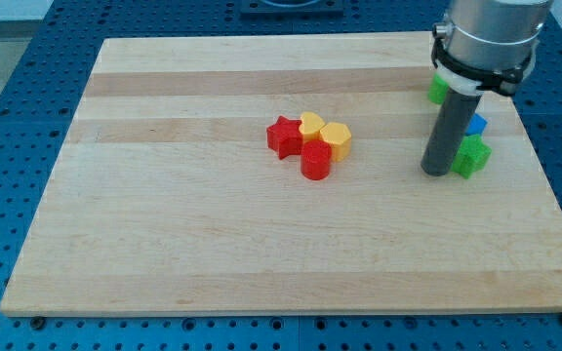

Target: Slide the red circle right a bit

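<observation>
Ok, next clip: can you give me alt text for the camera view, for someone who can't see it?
A red circle sits mid-board in a tight cluster with a red star and two yellow blocks. My tip rests far to the view's right, beside a green block, with a blue block and another green block behind it, on a wooden board.

Board (213, 244): pale wood, smooth, matt. Red circle (316, 162): glossy plastic.

Bright, even overhead light is seen; short soft shadows are cast; sharp focus is held to the bench's edges.
</observation>
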